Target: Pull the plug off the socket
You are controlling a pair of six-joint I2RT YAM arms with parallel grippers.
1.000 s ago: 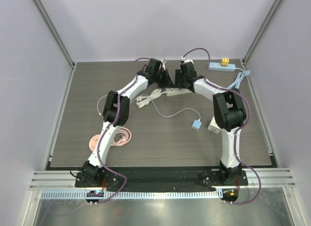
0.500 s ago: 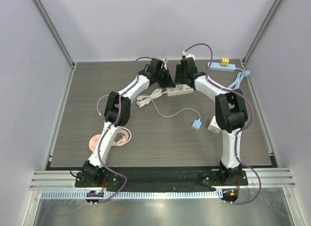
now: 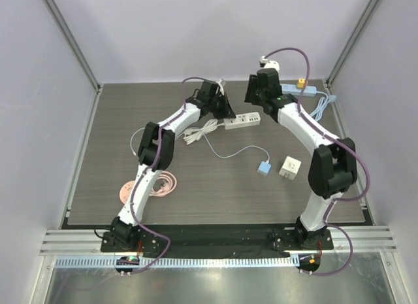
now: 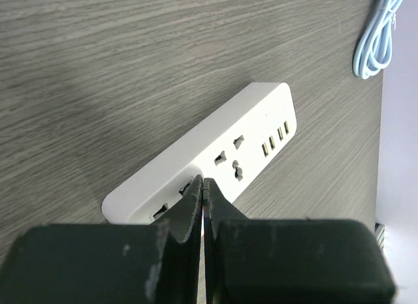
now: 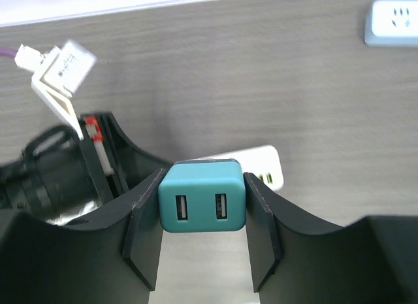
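Clamping the seemingly light, rigid teal plastic USB plug (image 5: 202,196) by its flat sides, right fingers (image 5: 262,220) hold it off the white socket strip (image 4: 222,153), pinned under clenched left fingers (image 4: 188,216).

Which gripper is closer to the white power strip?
Left. The left gripper, shut, rests its tips on the white power strip; the right gripper holds the teal plug above it.

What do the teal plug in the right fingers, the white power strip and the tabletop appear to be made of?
The teal plug looks like matte moulded plastic: even colour, rounded edges. The white power strip is likely smooth plastic, with a soft sheen and crisp moulded holes. The tabletop shows grey wood grain, probably laminate rather than solid wood.
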